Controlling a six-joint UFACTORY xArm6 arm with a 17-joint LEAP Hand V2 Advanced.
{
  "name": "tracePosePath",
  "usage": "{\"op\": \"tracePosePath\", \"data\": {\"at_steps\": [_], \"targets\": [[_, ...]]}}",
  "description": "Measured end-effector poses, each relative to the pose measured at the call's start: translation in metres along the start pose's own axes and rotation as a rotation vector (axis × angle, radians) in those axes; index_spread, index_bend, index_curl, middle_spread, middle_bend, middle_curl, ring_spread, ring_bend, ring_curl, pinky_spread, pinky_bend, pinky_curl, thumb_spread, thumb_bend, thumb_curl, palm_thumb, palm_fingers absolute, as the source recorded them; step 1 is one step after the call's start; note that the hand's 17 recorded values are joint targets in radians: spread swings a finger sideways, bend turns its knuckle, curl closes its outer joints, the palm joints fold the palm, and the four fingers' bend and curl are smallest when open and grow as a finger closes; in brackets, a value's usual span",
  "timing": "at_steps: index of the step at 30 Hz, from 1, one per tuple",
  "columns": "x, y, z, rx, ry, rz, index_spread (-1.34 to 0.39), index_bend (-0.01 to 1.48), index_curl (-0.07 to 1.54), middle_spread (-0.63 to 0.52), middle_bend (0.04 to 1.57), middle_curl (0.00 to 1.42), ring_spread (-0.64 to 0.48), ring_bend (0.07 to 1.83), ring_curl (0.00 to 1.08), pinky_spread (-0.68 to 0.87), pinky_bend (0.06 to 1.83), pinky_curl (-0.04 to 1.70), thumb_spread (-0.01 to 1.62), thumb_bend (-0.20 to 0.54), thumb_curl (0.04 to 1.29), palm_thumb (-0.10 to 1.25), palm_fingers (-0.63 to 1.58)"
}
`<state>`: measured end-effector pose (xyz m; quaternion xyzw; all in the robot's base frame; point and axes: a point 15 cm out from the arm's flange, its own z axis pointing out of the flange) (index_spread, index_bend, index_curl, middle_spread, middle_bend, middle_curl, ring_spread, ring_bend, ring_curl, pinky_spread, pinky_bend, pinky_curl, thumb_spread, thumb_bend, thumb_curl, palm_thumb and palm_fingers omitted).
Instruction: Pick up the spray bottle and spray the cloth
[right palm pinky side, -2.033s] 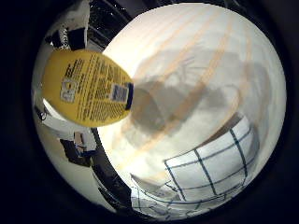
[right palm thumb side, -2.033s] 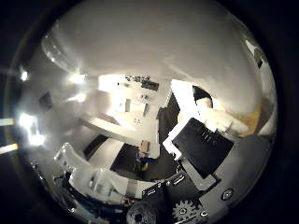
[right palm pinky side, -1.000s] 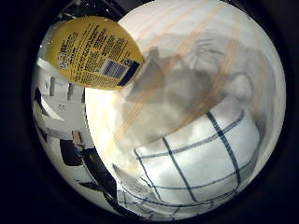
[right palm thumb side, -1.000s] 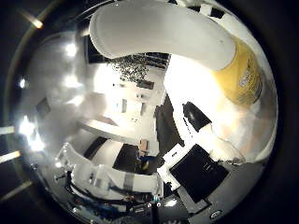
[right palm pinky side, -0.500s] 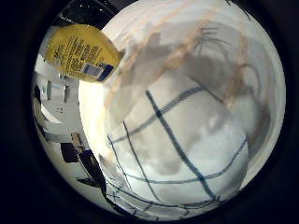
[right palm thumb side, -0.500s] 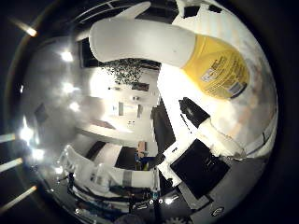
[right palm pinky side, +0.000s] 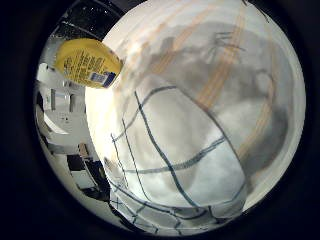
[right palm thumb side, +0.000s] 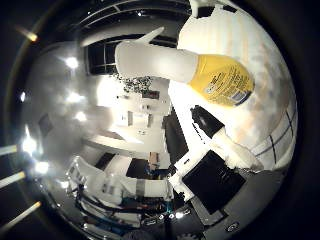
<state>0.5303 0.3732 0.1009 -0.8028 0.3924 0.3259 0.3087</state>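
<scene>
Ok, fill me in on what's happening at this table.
A robot hand hangs above a pale striped table. A white cloth with dark checks lies bunched close beneath the palm. The spray bottle, white with a yellow label, stands on the table beside the cloth and nothing grips it. The pickup is not yet done.

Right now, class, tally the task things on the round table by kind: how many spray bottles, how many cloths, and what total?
Spray bottle, white with a yellow label: 1
Cloth, white with dark checked lines: 1
Total: 2, both on the table.
</scene>
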Motion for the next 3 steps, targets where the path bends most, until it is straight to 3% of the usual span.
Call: {"op": "tracePosePath", "data": {"at_steps": [3], "targets": [[-0.0075,-0.0040,-0.0043,0.006,0.002,-0.013,-0.31,0.19,0.37,0.04,0.19,0.31,0.18,0.35,0.21,0.45,0.34,0.28,1.00,-0.024,0.50,0.77,0.32]]}}
